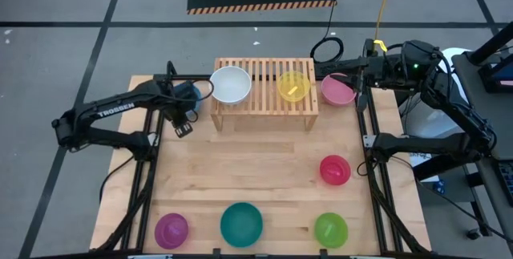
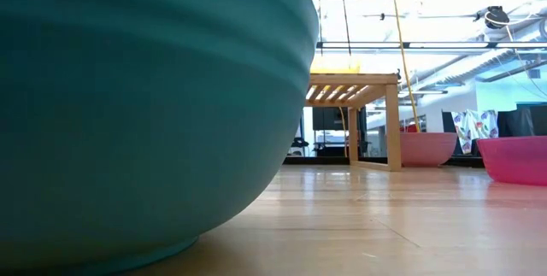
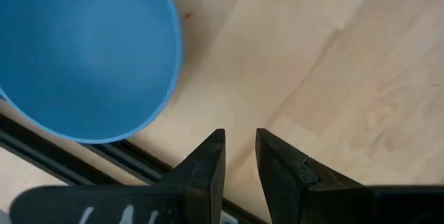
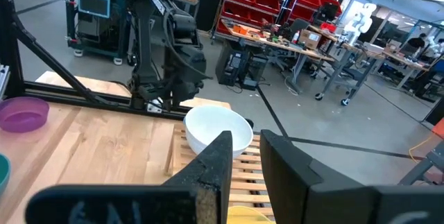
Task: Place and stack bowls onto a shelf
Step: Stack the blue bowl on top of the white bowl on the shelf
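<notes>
Beside left hand, blue bowl, seemingly untouched

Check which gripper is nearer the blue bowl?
Left. The left gripper sits right beside the blue bowl; the right gripper is across the shelf, by the pink bowl.

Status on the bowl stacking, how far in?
Done: white bowl and yellow bowl sit on the shelf. In hand: nothing; both jaws are empty, slightly apart. Left: blue, pink, red, purple, teal and green on the table; nothing stacked.
</notes>
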{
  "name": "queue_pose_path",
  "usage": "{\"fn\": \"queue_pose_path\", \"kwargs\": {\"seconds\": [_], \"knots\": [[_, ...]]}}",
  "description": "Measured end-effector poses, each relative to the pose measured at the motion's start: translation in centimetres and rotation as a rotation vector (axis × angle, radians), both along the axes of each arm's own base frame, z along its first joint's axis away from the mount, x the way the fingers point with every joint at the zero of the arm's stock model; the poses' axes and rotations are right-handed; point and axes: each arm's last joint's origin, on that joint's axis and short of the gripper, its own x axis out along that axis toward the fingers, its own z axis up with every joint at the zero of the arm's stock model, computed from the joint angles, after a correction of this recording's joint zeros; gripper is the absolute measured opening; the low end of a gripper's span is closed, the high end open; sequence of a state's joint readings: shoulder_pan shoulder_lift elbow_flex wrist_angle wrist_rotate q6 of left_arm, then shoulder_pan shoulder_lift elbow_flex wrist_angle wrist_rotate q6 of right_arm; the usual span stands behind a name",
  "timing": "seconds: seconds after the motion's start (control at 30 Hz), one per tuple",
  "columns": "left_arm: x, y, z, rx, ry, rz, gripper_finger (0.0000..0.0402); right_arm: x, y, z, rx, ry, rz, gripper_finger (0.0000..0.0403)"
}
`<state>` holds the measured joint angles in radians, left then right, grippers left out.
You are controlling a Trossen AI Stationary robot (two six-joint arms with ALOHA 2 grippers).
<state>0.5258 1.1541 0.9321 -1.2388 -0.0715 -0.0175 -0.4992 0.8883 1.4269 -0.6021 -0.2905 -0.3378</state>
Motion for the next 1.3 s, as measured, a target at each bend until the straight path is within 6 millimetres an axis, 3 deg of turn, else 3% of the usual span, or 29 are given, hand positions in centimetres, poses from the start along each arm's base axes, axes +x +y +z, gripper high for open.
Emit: {"fn": "queue_pose_path", "kwargs": {"seconds": [0.23,0.47,1.3], "knots": [[0.7,2.3,-2.1,-0.019,0.14,0.055,0.0088,0.0,0.0,0.3,-0.004,-0.032,-0.002,0.0067],[1.1,3.7,-3.7,-0.061,0.223,-0.001,0.0088,0.1,0.0,0.6,-0.015,-0.057,-0.002,0.0067],[1.2,4.2,-3.9,-0.024,0.261,-0.16,0.0088,0.1,0.0,0.6,-0.014,-0.056,-0.002,0.0067]]}}
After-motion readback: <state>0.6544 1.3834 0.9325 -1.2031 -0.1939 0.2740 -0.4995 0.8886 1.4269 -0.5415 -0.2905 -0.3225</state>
